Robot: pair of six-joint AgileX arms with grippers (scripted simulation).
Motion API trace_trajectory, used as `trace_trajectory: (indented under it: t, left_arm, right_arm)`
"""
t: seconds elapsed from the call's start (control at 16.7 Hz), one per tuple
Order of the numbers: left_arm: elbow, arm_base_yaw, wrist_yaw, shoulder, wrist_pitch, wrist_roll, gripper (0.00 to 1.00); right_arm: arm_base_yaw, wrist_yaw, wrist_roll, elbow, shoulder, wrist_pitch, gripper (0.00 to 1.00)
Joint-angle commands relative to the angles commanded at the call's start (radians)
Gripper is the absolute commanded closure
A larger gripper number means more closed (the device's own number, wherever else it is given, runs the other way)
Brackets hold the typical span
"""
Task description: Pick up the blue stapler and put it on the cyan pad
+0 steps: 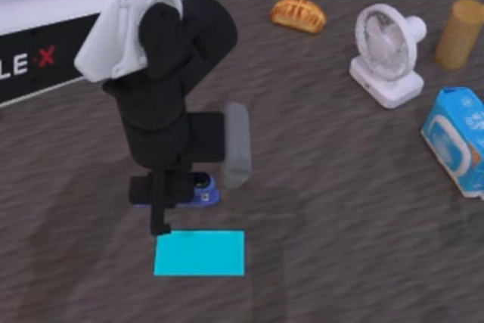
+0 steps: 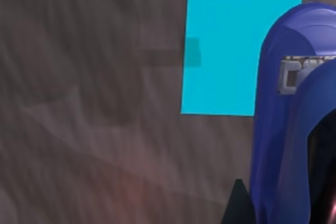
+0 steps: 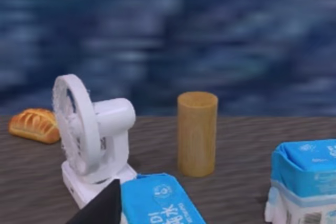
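Blue stapler [image 1: 206, 189] sits under the left arm near the middle of the counter [image 1: 340, 209], only its rounded royal-blue end peeking out beside the black wrist, just beyond the far edge of the cyan pad [image 1: 200, 253] and not over it. Whether it rests on the wood or hangs just above cannot be told from above.

Largest in the top view is the left AgileX arm, reaching in from the upper left and pointing down, its left gripper [image 1: 168, 200] at the stapler; one dark finger reaches down to the pad's far left corner. In the left wrist view the stapler [image 2: 294, 119] fills the side of the picture close to the camera, with the pad [image 2: 236, 40] flat on the grey-brown counter behind it. The fingers look closed on the stapler's body, though the contact itself is hidden.

At the right side stand a white desk fan [image 1: 387, 54], a light-blue-and-white packet [image 1: 457, 140], a tan cylinder [image 1: 459, 33] and, farther left along the back edge, a bread loaf [image 1: 299, 14].

The right gripper is outside the top view; its wrist camera looks across those items, and whether its fingers are open cannot be told.
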Motion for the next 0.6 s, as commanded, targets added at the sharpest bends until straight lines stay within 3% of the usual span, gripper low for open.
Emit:
trace_trajectory:
  t: [0.36,0.6]
  left_arm:
    - [0.013,-0.022,0.000,0.005,-0.003,-0.010,1.00]
    - [-0.053,-0.026,0.000,0.044,0.105,-0.012,1.00]
  right_arm:
    - [0.000,0.000,0.000,0.000,0.000,0.000,0.00]
    - [0.000,0.000,0.000,0.000,0.000,0.000,0.00]
